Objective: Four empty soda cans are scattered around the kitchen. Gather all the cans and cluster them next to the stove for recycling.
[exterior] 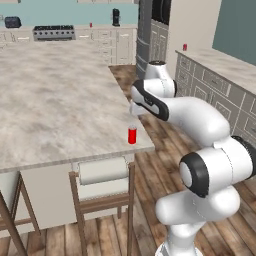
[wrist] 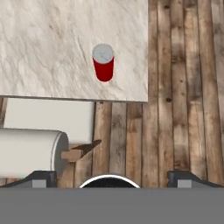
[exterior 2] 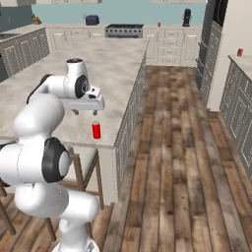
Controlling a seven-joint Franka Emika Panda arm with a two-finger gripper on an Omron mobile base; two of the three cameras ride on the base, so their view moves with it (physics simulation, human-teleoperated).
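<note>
A: From the left base view, what do you get?

B: A small red cylindrical soda can (exterior: 132, 135) upright on the beige marbled tabletop (exterior: 55, 105), near the corner at about five o'clock of the slab. The white arm's gripper (exterior: 133, 112) hangs higher up, short of it, not touching. At eleven o'clock, far back, sits the grey-steel stove (exterior: 54, 33), with a second red can (exterior: 90, 24) beside it on the back counter, and a third red can (exterior: 185, 47) on the side counter at one o'clock.

A: And the right base view?

B: The same near can at nine o'clock, lower than the gripper (exterior 2: 84, 112). The stove lies at twelve o'clock, and the long wood plank floor (exterior 2: 172, 162) runs down the right.

A: The hand view?

B: Straight down on the can's pale grey lid; its long axis is vertical, top toward the camera. The jaws stand wide apart, released, holding nothing. A cream-cushioned wooden stool (wrist: 48, 131) lies below the tabletop edge at eight o'clock.
</note>
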